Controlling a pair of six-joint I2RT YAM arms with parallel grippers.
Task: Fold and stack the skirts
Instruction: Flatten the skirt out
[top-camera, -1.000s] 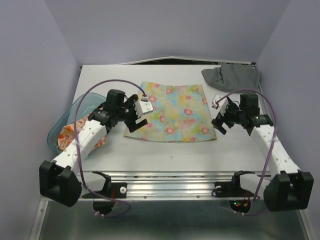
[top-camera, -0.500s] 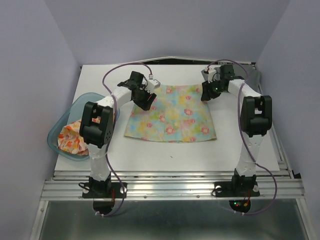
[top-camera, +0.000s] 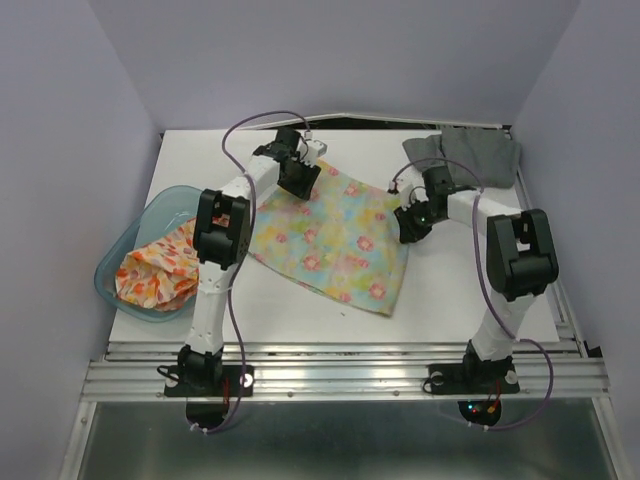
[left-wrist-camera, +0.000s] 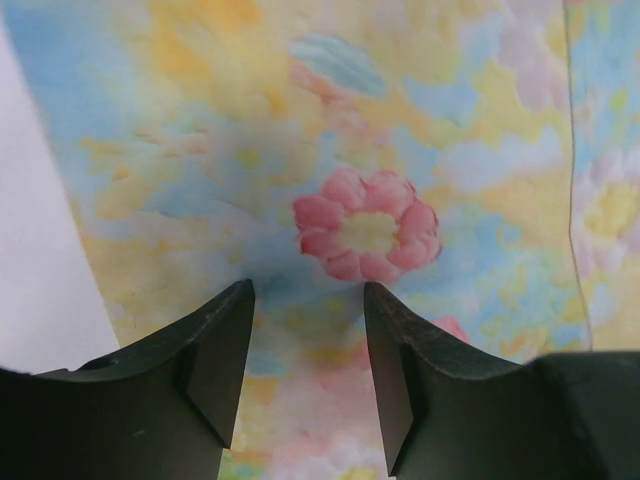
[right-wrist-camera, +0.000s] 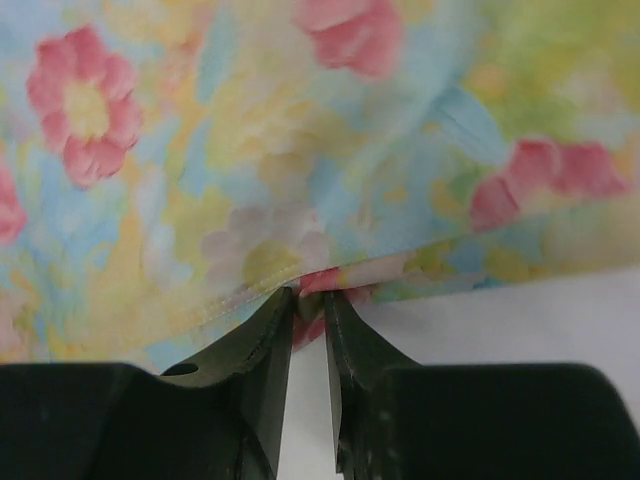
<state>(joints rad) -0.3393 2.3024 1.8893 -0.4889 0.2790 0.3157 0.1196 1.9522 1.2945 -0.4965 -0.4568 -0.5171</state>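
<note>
The pastel skirt (top-camera: 335, 235) lies spread askew on the table (top-camera: 450, 290). The right tool (right-wrist-camera: 308, 295) pinches its hem, and the left tool (left-wrist-camera: 307, 290) sits open on the far corner. I'd say the skirt is being turned flat on the table; next, the left must grip cloth.

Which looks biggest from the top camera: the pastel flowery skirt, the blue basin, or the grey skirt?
1. pastel flowery skirt: spread flat, clearly the largest.
2. blue basin: partly hidden by the left arm.
3. grey skirt: folded flat at the far edge, so it may only look smallest.
</note>
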